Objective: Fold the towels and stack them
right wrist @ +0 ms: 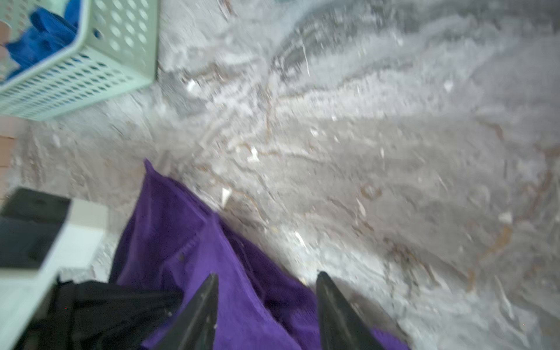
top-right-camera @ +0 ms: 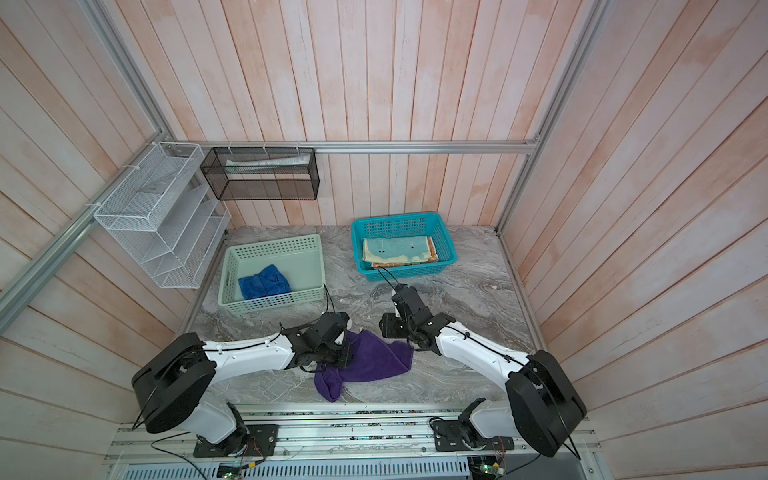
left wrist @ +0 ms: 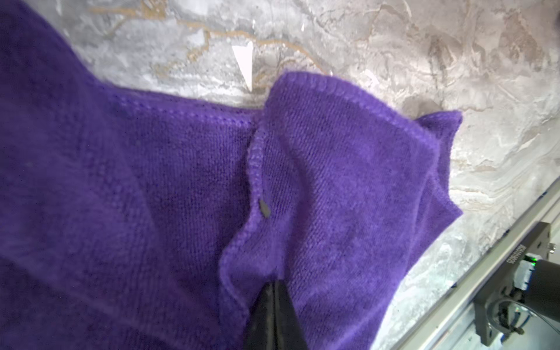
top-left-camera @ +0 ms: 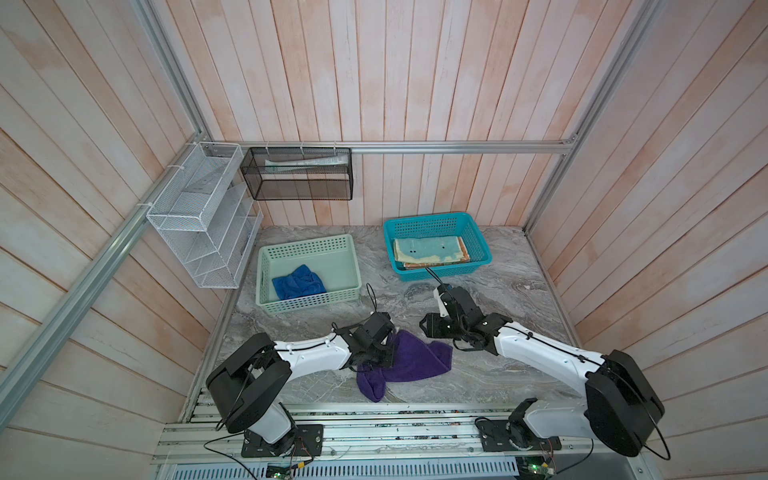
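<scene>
Currently: purple towel lies rumpled on the counter near its front edge, between the two arms. Left end effector is pinched narrow on a fold of it, beside a stitched hem. Right end effector has its jaws apart over the towel's other edge and grips nothing; the view is blurred, so contact is unclear. Blue towel sits bunched in the mint-green basket. Teal towel lies folded flat on the orange towel in the teal basket, toward the back.
</scene>
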